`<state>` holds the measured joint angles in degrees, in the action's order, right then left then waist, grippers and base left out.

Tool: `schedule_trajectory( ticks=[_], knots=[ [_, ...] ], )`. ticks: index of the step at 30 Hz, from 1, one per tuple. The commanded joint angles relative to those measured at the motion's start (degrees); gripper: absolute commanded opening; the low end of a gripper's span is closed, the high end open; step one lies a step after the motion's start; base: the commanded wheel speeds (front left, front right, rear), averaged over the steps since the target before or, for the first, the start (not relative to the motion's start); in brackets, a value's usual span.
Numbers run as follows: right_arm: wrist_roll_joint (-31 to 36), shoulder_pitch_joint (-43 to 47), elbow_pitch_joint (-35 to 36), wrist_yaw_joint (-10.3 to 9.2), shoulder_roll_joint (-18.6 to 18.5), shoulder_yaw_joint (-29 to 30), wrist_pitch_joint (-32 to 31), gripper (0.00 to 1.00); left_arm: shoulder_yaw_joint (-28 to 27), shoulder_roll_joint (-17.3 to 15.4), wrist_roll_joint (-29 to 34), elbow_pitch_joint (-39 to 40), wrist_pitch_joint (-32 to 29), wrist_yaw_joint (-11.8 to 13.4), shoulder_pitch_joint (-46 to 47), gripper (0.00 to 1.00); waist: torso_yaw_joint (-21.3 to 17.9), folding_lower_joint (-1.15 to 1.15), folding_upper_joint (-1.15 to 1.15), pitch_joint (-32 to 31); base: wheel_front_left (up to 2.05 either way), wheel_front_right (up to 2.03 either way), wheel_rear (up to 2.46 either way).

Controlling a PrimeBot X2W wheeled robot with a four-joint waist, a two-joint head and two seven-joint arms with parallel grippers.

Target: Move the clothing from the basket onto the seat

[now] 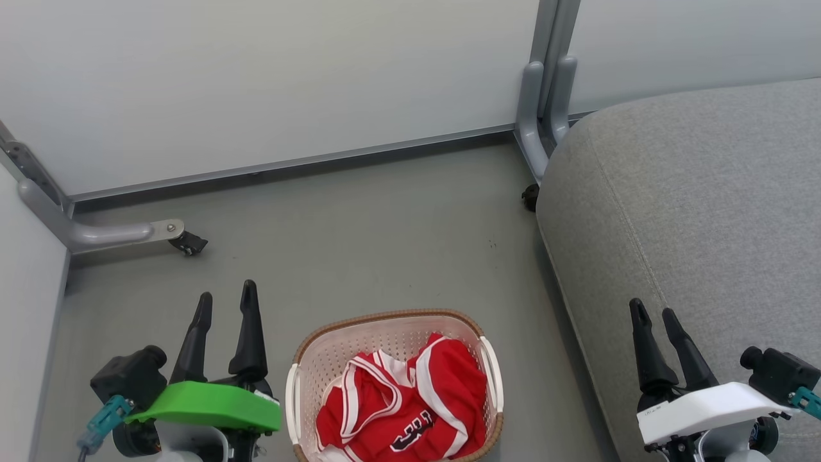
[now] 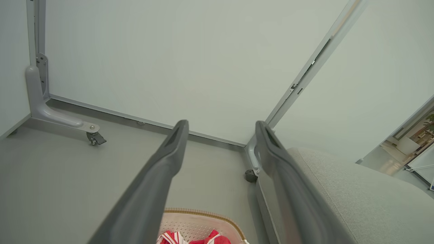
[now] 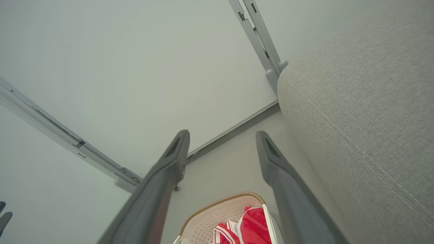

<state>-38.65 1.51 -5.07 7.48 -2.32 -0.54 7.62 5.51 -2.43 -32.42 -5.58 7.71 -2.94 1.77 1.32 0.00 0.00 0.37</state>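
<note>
The left gripper (image 1: 227, 290) is hovering just left of the basket (image 1: 385, 316), fingers apart and pointing forward. The right gripper (image 1: 651, 308) is hovering well right of the basket, fingers apart too. The clothing (image 1: 410, 404) is lying crumpled inside the basket, its near part cut off, and the seat (image 1: 693, 212) is standing right of the basket

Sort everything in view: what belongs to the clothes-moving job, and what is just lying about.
Job: clothing, in the basket; seat; left gripper and right gripper, both open, empty.
Just there: partition panels; castor foot; floor.
</note>
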Motion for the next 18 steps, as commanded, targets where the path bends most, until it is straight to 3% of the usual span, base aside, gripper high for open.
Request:
schedule_trajectory(
  ticks=[1,18],
  knots=[
    [1.6,0.2,0.9,0.02,-0.4,-0.1,0.6,1.0,0.2,-0.4,1.5,0.9,0.6,0.5,-0.4,1.0,0.0,0.0,0.0,0.0,0.0,0.0,0.0],
    [11.0,1.4,2.1,0.02,-0.5,-0.3,3.0,1.0,2.3,-0.5,11.0,1.9,3.0,1.0,-1.1,1.0,0.7,0.0,0.0,-0.1,0.0,0.0,0.0]
  ],
)
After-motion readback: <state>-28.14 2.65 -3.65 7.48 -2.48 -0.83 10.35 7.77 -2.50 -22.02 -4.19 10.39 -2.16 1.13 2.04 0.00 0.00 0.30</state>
